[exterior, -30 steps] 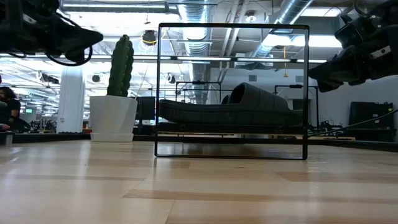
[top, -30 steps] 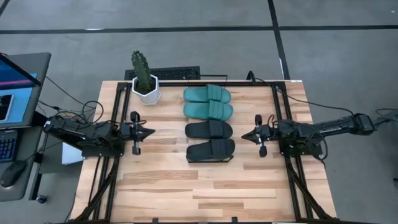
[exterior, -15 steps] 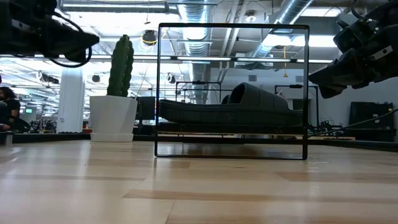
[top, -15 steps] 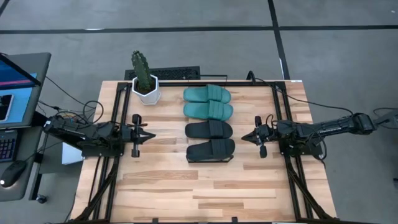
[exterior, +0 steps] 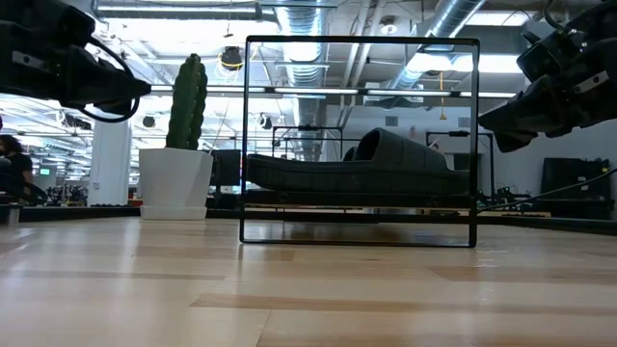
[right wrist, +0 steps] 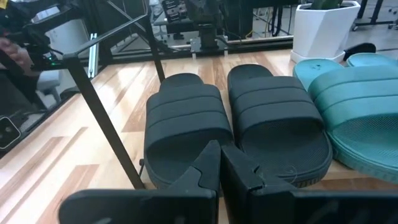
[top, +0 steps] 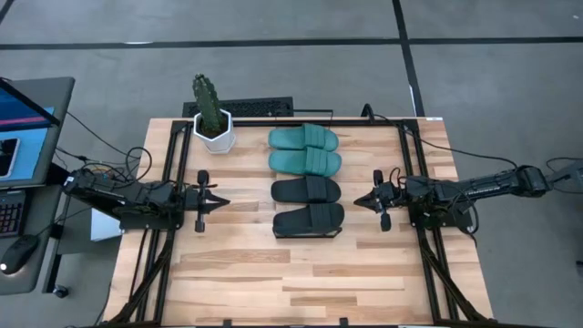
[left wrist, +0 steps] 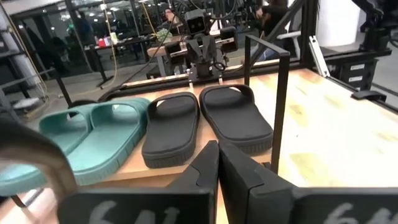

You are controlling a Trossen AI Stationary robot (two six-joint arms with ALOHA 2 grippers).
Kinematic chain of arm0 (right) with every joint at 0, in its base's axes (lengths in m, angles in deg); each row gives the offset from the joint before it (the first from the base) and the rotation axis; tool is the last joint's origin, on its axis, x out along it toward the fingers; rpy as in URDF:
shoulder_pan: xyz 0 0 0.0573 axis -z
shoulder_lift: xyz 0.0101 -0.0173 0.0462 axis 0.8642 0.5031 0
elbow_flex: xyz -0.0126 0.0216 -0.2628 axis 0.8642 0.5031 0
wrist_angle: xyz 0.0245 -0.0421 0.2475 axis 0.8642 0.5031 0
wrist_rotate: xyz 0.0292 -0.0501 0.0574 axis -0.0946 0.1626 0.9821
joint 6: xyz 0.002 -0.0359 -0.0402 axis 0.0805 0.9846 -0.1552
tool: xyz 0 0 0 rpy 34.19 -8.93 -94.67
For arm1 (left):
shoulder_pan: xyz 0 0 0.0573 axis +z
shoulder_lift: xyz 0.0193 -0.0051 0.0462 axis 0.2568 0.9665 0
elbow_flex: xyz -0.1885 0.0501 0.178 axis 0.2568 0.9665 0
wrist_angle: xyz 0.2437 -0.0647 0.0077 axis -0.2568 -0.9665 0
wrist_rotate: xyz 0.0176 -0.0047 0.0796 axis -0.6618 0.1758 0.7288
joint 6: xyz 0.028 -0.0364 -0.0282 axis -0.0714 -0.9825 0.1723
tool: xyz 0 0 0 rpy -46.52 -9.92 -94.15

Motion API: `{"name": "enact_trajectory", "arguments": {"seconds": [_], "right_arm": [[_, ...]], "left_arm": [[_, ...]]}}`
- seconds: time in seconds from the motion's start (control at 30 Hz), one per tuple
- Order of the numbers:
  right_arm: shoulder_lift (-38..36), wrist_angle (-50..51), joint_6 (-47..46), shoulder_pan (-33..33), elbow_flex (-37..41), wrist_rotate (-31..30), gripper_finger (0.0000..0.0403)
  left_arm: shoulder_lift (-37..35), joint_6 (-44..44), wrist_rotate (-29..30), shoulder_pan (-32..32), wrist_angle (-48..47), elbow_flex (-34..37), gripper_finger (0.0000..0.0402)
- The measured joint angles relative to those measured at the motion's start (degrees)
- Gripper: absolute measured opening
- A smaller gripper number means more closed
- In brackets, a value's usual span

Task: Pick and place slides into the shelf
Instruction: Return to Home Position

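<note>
The shelf, a light plank in a black wire frame, stands mid-table. On its plank four slides lie side by side, soles down. The two teal slides are toward the far edge. The two black slides are nearer. My left gripper hovers shut above the table to the shelf's left, pointing level at the black slides. My right gripper hovers shut to the shelf's right, facing them. Neither holds anything.
A cactus in a white pot stands at the table's far left, near the shelf's far end. A keyboard lies past the far edge and a laptop sits off the left side. Bare tabletop stretches toward the near edge.
My left gripper has tipped its fingers downward to about level and sunk a little, staying shut. The slides and the shelf have kept still.
</note>
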Motion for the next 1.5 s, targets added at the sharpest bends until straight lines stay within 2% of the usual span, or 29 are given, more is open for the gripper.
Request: {"name": "enact_trajectory", "arguments": {"seconds": [1.5], "right_arm": [[0.0,0.0,0.0,0.0,0.1,0.0,0.0]], "left_arm": [[0.2,5.0,0.1,0.0,-0.5,-0.1,0.0]]}}
